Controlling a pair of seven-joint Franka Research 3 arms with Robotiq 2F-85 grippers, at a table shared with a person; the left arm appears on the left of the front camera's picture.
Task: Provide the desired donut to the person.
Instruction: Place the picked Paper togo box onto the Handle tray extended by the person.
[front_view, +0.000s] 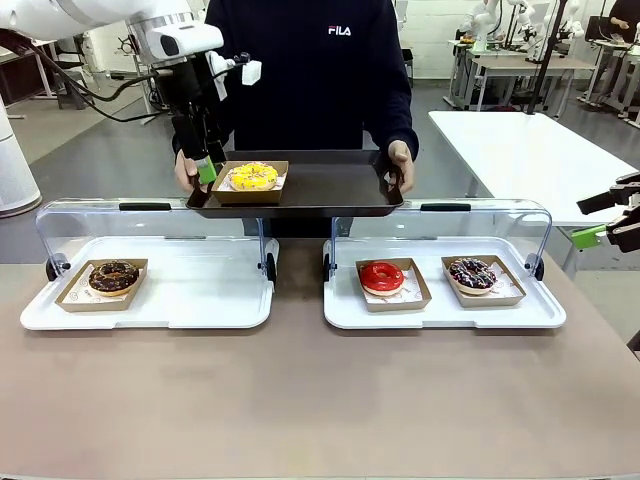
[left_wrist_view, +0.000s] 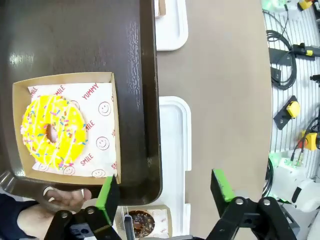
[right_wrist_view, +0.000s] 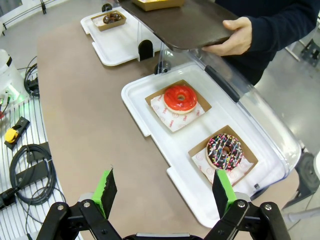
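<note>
we see a yellow donut (front_view: 253, 176) with rainbow sprinkles, a dark brown tray (front_view: 335, 186), a red donut (front_view: 382, 276), a chocolate donut (front_view: 472, 272) with coloured sprinkles.

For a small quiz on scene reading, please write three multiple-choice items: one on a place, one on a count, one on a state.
1. Where is the yellow-glazed donut in its cardboard box? A. on the dark brown tray the person holds B. on a shelf C. on the floor
2. How many donuts lie in the right white plastic tray? A. one B. two C. three
3. The left gripper is: A. shut on the box B. open C. shut on the tray
Key: A, it rests on that held tray; B, a red-glazed donut, a chocolate sprinkled donut; B, its fingers stand apart, empty.
</note>
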